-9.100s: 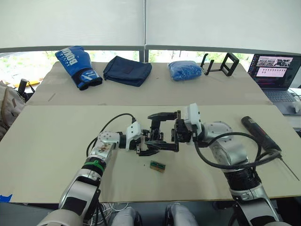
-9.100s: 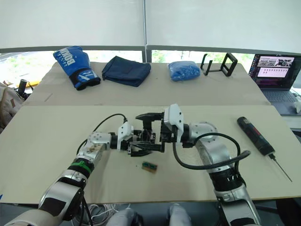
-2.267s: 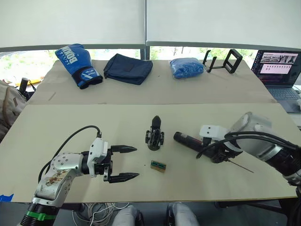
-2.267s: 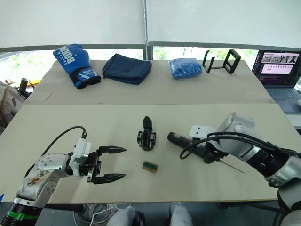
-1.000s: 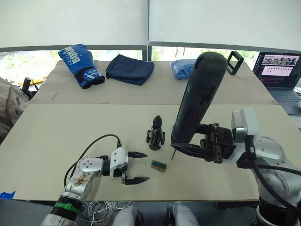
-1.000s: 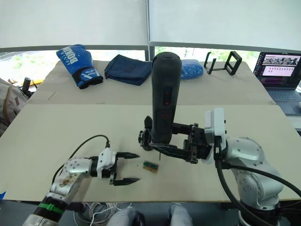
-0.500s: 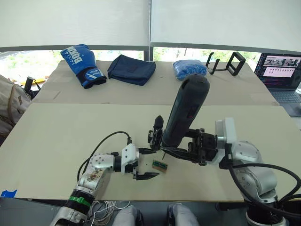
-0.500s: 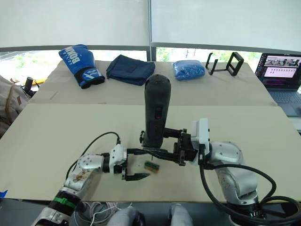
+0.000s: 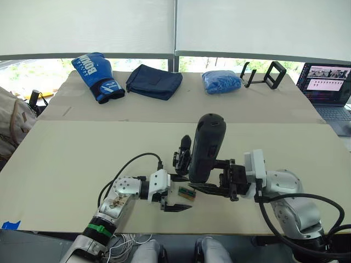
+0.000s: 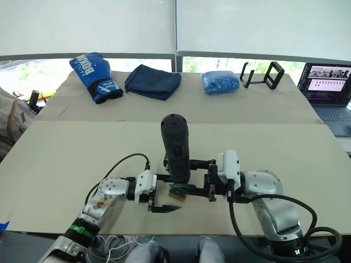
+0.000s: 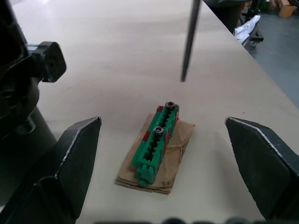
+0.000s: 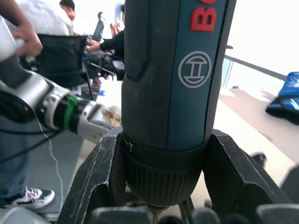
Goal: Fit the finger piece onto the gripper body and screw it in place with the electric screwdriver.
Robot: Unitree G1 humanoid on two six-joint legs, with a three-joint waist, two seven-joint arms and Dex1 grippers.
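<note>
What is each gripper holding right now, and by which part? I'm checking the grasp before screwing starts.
The right gripper clamps the electric screwdriver around its lower collar, bit down. The left gripper holds nothing, open around the small green block.

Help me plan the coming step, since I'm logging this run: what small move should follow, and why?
Probably lower the electric screwdriver, upright in the right pincer, so its bit meets a screw in the green block. The bit hangs just above that block, which lies between the open left pincer's fingers.
</note>
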